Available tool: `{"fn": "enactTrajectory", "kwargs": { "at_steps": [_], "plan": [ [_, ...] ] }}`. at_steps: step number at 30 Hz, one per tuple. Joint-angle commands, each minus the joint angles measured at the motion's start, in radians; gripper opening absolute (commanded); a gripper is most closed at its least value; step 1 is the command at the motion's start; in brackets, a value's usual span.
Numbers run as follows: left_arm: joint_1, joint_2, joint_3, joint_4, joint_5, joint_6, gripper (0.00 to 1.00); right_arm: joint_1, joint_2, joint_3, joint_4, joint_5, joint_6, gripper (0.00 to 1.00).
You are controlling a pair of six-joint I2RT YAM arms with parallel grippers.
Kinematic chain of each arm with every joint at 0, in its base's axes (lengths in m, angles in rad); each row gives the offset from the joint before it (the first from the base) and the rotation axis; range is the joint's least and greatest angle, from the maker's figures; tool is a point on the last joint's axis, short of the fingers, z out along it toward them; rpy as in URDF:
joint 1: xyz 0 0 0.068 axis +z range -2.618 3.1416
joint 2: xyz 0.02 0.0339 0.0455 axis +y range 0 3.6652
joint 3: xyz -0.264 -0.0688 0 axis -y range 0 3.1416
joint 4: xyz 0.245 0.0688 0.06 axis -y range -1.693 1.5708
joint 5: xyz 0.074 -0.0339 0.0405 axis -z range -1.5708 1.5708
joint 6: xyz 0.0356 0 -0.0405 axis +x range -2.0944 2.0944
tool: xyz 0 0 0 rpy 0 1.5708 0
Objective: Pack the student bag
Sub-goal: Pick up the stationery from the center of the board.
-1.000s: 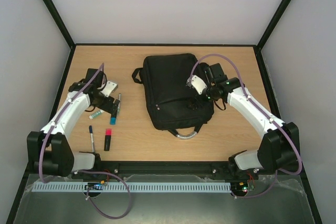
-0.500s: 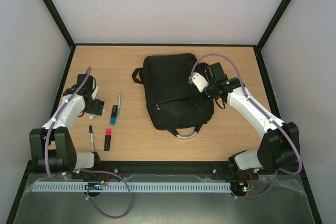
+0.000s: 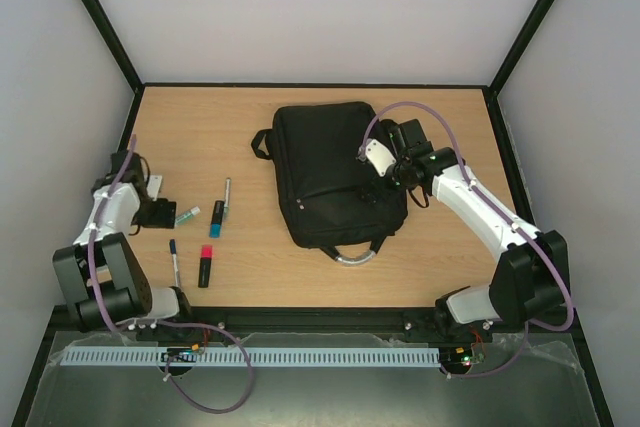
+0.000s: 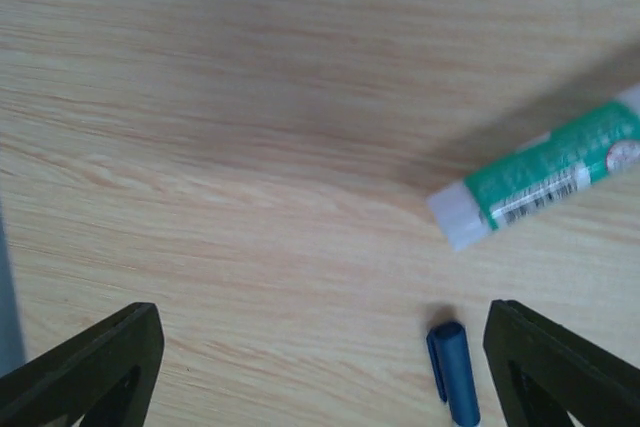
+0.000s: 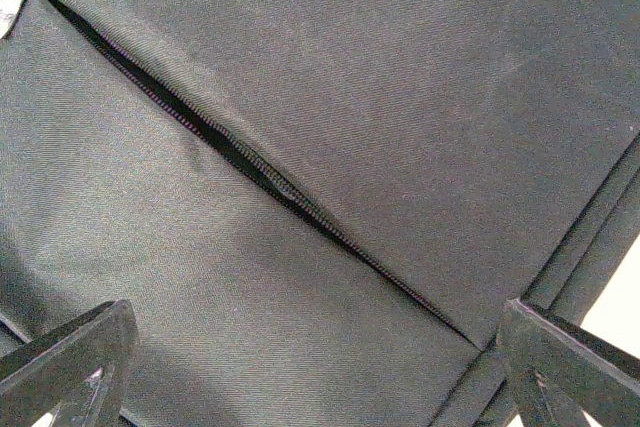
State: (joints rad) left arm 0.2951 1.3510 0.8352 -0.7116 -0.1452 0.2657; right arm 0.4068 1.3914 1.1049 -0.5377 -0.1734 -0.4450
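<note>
The student bag (image 3: 325,167) is a large black backpack lying flat at mid-table, its silver-grey handle loop (image 3: 352,257) at the near end. My right gripper (image 3: 382,189) hovers over the bag's right side, open and empty. In the right wrist view its fingers (image 5: 70,367) straddle an open zip slit (image 5: 260,172) in the bag's fabric (image 5: 400,67). My left gripper (image 3: 163,215) is low over the table at the left edge, open and empty. In the left wrist view a green glue stick (image 4: 545,182) and a blue pen cap (image 4: 455,372) lie by the right finger (image 4: 565,372).
Left of the bag lie a green glue stick (image 3: 186,216), a blue highlighter (image 3: 216,219), a thin pen (image 3: 226,192), a blue-capped pen (image 3: 175,262) and a red-capped marker (image 3: 205,265). The black frame and walls close in the table (image 3: 450,257).
My left arm has swung left and back from above the pens to the table's left edge. My right arm has hardly moved over the bag.
</note>
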Motion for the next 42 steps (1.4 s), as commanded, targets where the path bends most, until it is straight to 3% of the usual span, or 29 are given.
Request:
{"fn": "enactTrajectory", "kwargs": {
  "at_steps": [1,6,10,20,31,42],
  "plan": [
    [0.088,-0.070,0.002,-0.103,0.279,0.179,0.88,-0.003,0.018,0.011,-0.057,-0.044,-0.020,0.97],
    [0.090,-0.145,-0.100,-0.135,0.206,0.305,0.82,-0.003,0.047,0.032,-0.090,-0.052,-0.029,0.95],
    [0.094,-0.196,-0.208,-0.127,0.147,0.357,0.84,-0.003,0.064,0.039,-0.085,-0.068,-0.026,0.94],
    [0.094,-0.149,-0.256,-0.061,0.148,0.351,0.83,-0.003,0.030,-0.004,-0.074,-0.098,-0.005,0.94],
    [0.094,0.034,-0.200,0.021,0.160,0.270,0.48,-0.003,0.023,-0.017,-0.061,-0.118,0.022,0.93],
    [0.093,0.073,-0.154,-0.048,0.260,0.367,0.21,-0.003,0.050,0.019,-0.050,-0.110,0.022,0.93]
  ]
}}
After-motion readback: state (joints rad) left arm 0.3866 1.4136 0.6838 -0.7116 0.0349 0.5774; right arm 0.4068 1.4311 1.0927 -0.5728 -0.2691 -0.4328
